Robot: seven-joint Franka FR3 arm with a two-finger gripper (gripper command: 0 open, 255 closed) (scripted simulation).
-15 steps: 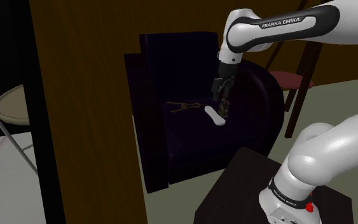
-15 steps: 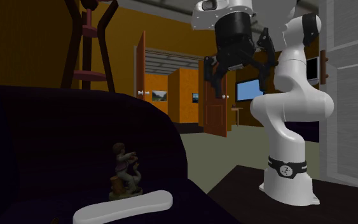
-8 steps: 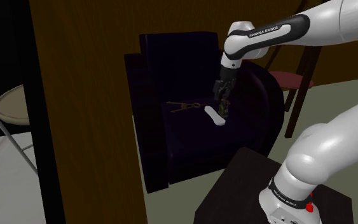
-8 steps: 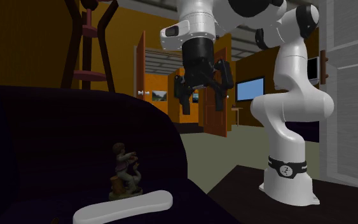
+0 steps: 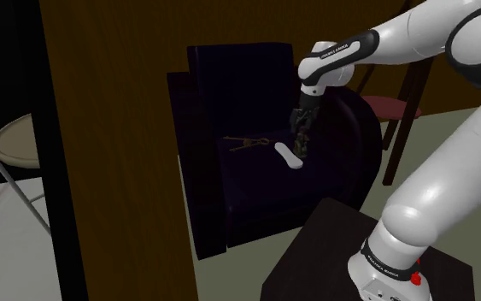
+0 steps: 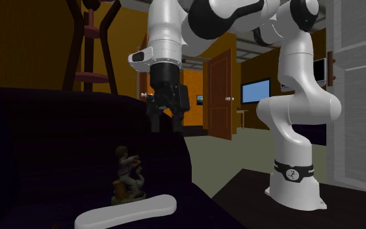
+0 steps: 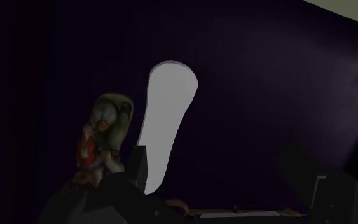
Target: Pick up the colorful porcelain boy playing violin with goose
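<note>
The small colorful figurine (image 6: 128, 177) of a boy stands upright on the dark armchair's seat (image 5: 255, 184), just behind a white oblong object (image 6: 128, 211). My gripper (image 6: 166, 127) hangs open above the figurine, a little toward the second exterior view's right. In the wrist view the figurine (image 7: 107, 127) shows from above, beside my near finger rather than between the two, and the white oblong object (image 7: 166, 121) lies beside it. Both fingers (image 7: 139, 167) stand wide apart with nothing between them. In the shoulder view the gripper (image 5: 301, 130) partly covers the figurine (image 5: 301, 145).
The armchair's tall back (image 5: 238, 77) and rounded arm (image 5: 354, 137) enclose the seat. A thin brownish item (image 5: 247, 143) lies on the seat. A wide wooden panel (image 5: 110, 128) stands at the shoulder view's left, with a folding chair (image 5: 16, 145) beyond it. My stand (image 5: 332, 256) is close by.
The arm has swung toward the second exterior view's left and lowered, bringing the open gripper over the armchair and nearer the figurine. The figurine and white object have not moved.
</note>
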